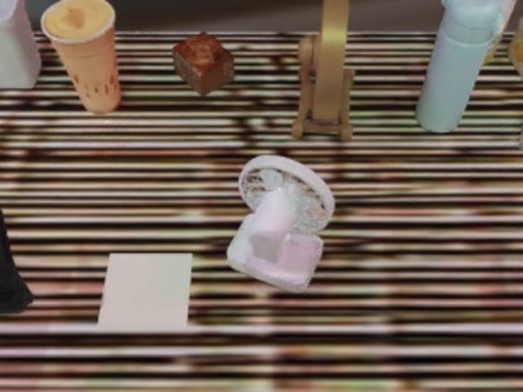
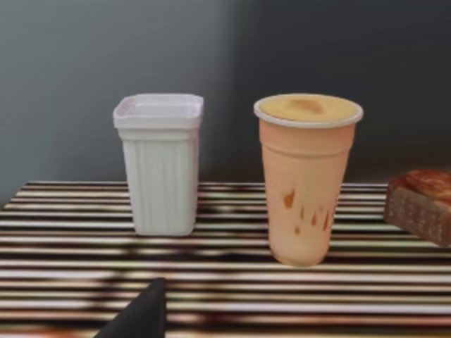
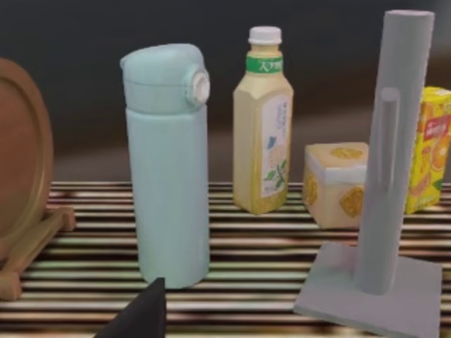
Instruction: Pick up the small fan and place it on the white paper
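Observation:
The small fan (image 1: 278,224) stands near the middle of the table in the top view, its round grille head toward the back and its rounded square base toward the front. The white paper (image 1: 145,290) lies flat to the fan's left, near the front, with nothing on it. My left arm (image 1: 10,282) shows only as a dark shape at the table's left edge, well clear of the paper. Its wrist view shows one dark fingertip (image 2: 144,313) with nothing held. My right arm is outside the top view; its wrist view shows one dark fingertip (image 3: 144,313), also with nothing held.
Along the back stand a white ribbed cup (image 1: 15,45), an orange cup (image 1: 82,53), a brown block (image 1: 203,61), a wooden stand (image 1: 327,73) and a pale-blue bottle (image 1: 458,65). The right wrist view adds a yellow drink bottle (image 3: 262,127) and a grey post stand (image 3: 391,183).

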